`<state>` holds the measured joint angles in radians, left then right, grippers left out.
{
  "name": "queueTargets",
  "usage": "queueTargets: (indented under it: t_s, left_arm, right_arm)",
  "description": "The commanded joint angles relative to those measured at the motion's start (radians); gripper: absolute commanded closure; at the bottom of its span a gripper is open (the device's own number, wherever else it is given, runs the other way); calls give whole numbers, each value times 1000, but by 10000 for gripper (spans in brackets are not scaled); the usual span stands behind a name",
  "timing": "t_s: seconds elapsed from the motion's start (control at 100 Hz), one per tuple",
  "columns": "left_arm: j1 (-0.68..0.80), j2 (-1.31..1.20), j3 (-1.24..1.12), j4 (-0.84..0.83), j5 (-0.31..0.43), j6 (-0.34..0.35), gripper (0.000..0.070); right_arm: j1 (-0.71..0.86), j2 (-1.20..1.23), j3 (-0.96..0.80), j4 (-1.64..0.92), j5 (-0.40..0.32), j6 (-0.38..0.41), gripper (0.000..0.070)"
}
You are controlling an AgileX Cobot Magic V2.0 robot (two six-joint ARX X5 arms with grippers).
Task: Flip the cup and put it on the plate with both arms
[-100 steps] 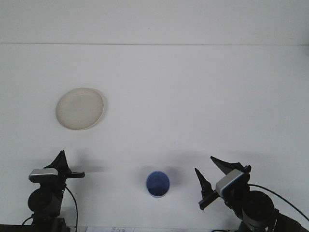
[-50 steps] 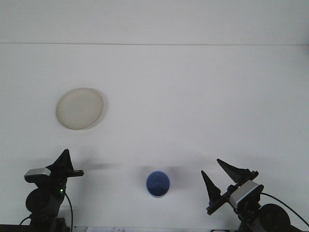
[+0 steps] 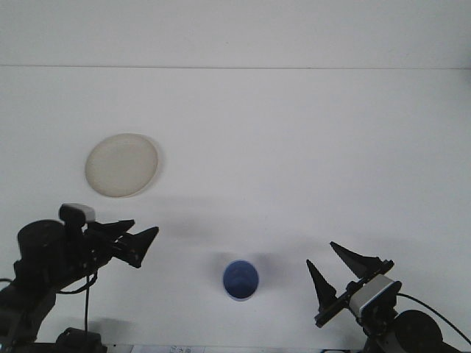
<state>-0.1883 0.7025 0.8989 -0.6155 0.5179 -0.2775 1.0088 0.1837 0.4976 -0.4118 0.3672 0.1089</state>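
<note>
1. Right gripper [image 3: 338, 273]: near-right edge, fingers spread wide, holding nothing.
2. Blue cup [image 3: 241, 280]: near centre, standing on the white table [image 3: 294, 162], apart from both grippers.
3. Left gripper [image 3: 136, 239]: near-left, fingers parted, holding nothing.
4. Plate [image 3: 121, 165]: far-left, bare table all round.

No readable txt, labels or nos. anywhere; print on strip at bottom edge too small to read.
</note>
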Motion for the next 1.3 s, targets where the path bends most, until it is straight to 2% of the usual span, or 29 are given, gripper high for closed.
queueTargets:
  t_s: [0.0, 0.16, 0.35, 0.43, 0.63, 0.77, 1.01, 1.17, 1.29]
  left_arm:
    - [-60, 82, 54, -56, 26, 52, 156]
    - [-271, 261, 120, -137, 16, 67, 158]
    - [-497, 432, 138, -127, -128, 51, 159]
    - [-561, 486, 138, -78, -154, 29, 159]
    - [-657, 559, 138, 69, -164, -26, 166]
    - [-688, 605, 138, 93, -201, -29, 169]
    - [-716, 698, 138, 140, -204, -30, 179]
    - [-731, 738, 138, 143, -211, -29, 395]
    - [-741, 737, 140, 143, -211, -24, 637]
  right_arm:
    - [13, 1, 8, 8, 1, -6, 274]
    - [13, 1, 8, 8, 1, -6, 274]
    - [13, 1, 8, 8, 1, -6, 274]
    - [13, 1, 8, 8, 1, -5, 274]
    - [13, 1, 8, 8, 0, -6, 274]
    - [13, 1, 8, 8, 0, -5, 274]
    - [13, 1, 8, 8, 0, -5, 274]
    - [13, 1, 8, 8, 0, -5, 274]
    - [13, 1, 8, 8, 0, -5, 274]
